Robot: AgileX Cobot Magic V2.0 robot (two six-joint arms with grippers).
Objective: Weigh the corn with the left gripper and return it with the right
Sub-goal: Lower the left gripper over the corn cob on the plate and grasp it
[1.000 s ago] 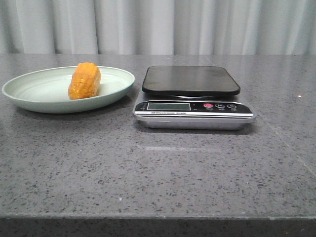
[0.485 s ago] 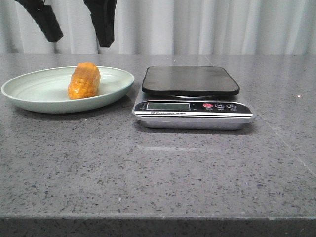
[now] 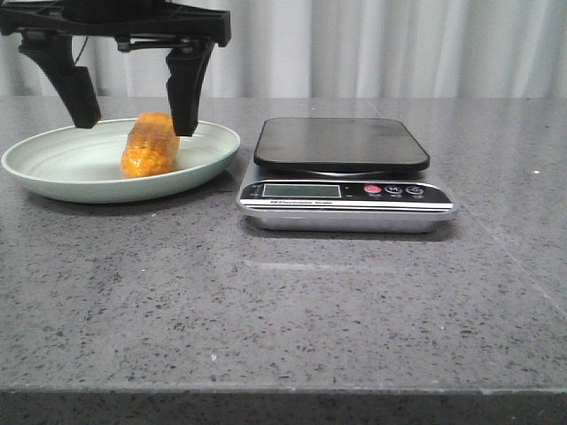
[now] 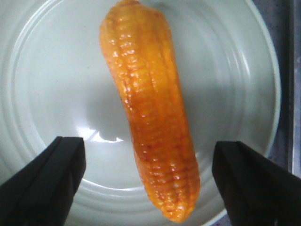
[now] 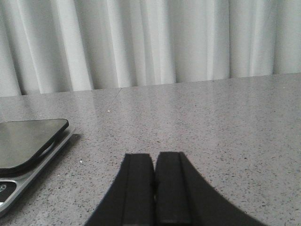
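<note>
We are working on a grey speckled table (image 3: 292,310), and the largest thing on it is the scale (image 3: 345,177), sitting near the middle towards the far edge, its dark platform bare and its display facing the near edge. Just beside it, towards the table's left edge, we are looking at the pale green plate (image 3: 53,168), and the corn (image 3: 151,144) is lying in that plate, right of the plate's middle, its length running from the plate's near rim towards its far rim.

Our left gripper (image 3: 135,124) is hanging over the plate with its jaws spread wide, one finger on each side of the cob and neither touching it; in the left wrist view the corn (image 4: 150,122) is lying between the two fingers (image 4: 44,179), nearer the one on the scale's side. Our right gripper (image 5: 154,188) is not showing in the front view; in its own wrist view it is sitting clenched on nothing, pads pressed together, low over the table to the right of the scale.

We are judging the step in hand to be the pickup. To do it well, we are suggesting centring the cob between the fingers first, lowering until the tips are flanking its thick middle without scraping the plate, then closing across its width; the glossy, tapered surface is probably slippery, so a grip near either end is likely to squirt it out
</note>
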